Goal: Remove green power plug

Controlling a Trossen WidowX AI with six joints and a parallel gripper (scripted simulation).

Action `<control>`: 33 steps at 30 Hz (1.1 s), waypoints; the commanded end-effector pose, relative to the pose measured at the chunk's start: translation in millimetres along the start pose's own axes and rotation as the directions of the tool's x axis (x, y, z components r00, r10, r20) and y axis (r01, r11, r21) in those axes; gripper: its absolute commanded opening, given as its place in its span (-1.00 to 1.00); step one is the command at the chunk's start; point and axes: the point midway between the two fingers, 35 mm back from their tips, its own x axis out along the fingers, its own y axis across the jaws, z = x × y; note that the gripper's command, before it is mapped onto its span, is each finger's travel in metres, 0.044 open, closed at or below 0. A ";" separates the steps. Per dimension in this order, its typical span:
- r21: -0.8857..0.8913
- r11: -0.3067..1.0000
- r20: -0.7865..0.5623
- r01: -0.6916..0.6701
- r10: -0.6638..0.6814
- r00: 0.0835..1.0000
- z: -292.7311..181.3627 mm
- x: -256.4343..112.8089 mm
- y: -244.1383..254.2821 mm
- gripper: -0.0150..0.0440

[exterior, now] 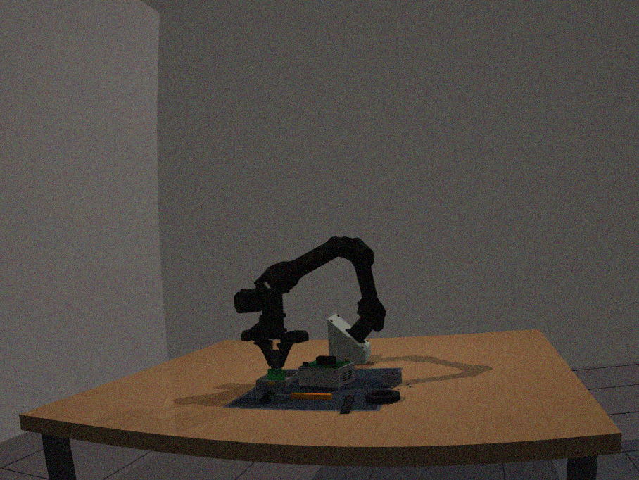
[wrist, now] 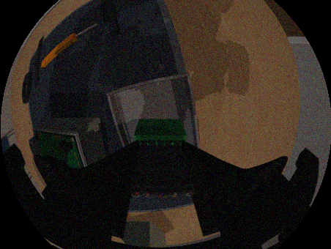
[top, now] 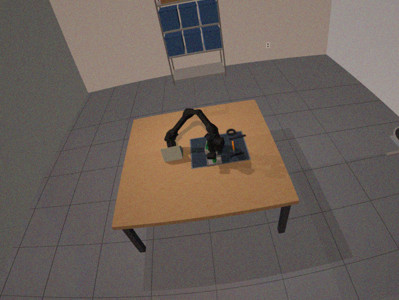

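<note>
Hand (top: 211, 156) (exterior: 276, 365) (wrist: 160, 147) clamped on green power plug (top: 214, 159) (exterior: 276, 374) (wrist: 160, 129), low at the grey tray (top: 209, 163) (exterior: 264, 383) (wrist: 113, 110). Circuit board (top: 206, 147) (exterior: 313, 364) (wrist: 55, 146) sits beside the tray.

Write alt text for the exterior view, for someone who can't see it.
A black robot arm reaches down with its gripper shut on a green plug at a small grey tray. Beside the tray, a grey box carries a green circuit board; a screwdriver with an orange handle and a black ring lie in front.
</note>
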 end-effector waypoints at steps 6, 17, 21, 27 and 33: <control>-0.001 1.000 -0.002 0.002 -0.002 1.000 -0.1 0.5 0.0 -0.31; -0.001 1.000 -0.002 0.002 -0.002 1.000 -0.1 0.5 0.0 0.67; -0.001 1.000 -0.002 0.002 -0.002 1.000 -0.1 0.5 0.0 1.00; -0.001 1.000 -0.002 0.002 -0.002 1.000 -0.1 0.5 0.0 1.00; -0.001 1.000 -0.002 0.002 -0.002 1.000 -0.1 0.5 0.0 1.00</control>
